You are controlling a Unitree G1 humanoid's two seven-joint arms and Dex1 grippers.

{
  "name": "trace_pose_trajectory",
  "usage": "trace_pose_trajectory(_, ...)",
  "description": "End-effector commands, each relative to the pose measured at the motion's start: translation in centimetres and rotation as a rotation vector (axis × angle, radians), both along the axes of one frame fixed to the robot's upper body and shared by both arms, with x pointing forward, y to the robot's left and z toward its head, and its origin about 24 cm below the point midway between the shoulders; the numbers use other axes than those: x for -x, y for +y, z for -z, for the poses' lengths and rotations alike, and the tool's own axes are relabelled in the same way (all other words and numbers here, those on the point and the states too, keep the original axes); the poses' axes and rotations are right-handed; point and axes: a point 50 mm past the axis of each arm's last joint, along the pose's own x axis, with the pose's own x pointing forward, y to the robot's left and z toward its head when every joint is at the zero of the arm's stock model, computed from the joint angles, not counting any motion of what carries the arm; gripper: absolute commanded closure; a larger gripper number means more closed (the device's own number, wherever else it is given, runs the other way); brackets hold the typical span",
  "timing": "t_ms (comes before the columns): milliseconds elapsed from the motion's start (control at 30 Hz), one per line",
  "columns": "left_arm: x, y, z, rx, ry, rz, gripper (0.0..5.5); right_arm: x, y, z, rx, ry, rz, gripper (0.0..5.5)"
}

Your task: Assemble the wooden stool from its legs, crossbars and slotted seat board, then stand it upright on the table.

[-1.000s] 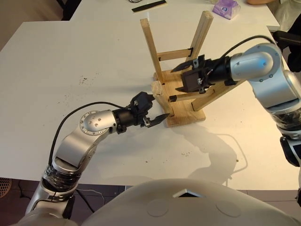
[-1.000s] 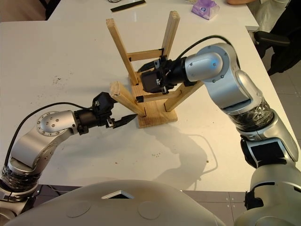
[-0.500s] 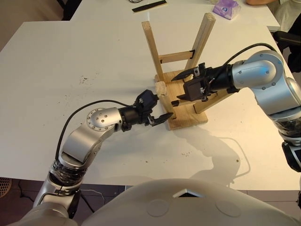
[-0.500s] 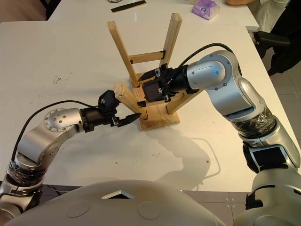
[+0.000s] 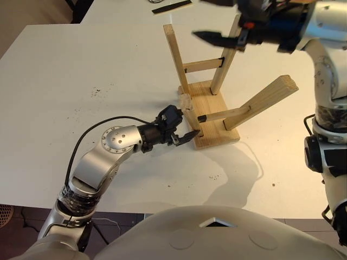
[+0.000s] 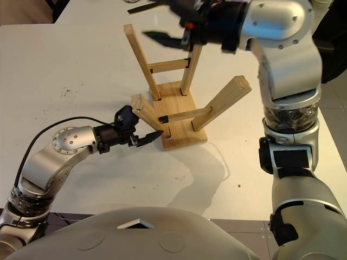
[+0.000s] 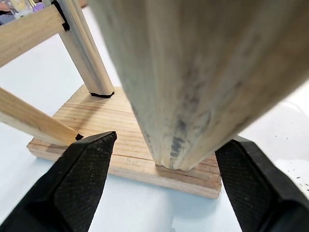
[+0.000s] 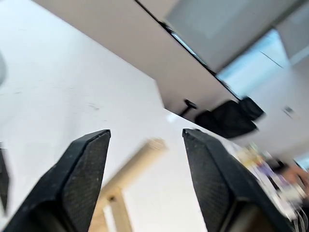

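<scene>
You're in what looks like an office or lab: a plain white table [image 5: 81,81], a second table [image 5: 124,10] beyond it, a black chair [image 8: 231,118].

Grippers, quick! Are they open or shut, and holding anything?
Left gripper: open, one finger on each side of a stool leg, not squeezing it.
Right gripper: open, holding nothing.

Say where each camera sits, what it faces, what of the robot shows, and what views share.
Left eye view: on the head, looking down at the upturned stool on the table; both arms, left gripper low, right gripper raised.
Right eye view: beside it, same scene.
Left wrist view: close on one leg and the seat board; own fingers flank the leg.
Right wrist view: faces out across the table; own fingers open.
Shared: all four views show the stool.
</scene>
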Motion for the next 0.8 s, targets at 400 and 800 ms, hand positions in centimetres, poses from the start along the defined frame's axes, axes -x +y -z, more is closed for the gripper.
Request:
trace_pose_trajectory(400,3.8,5.0,-1.1,0.258,-0.234,-0.711,1.87,4.7,-14.0,13.4,-0.340,0.088,0.880,2.73)
trace_pose_trajectory(800,3.1,-2.2,-2.9,0.165,-0.402,-0.651,1.87,10.5,-1.3,14.9,-0.306,0.265,0.433,2.73)
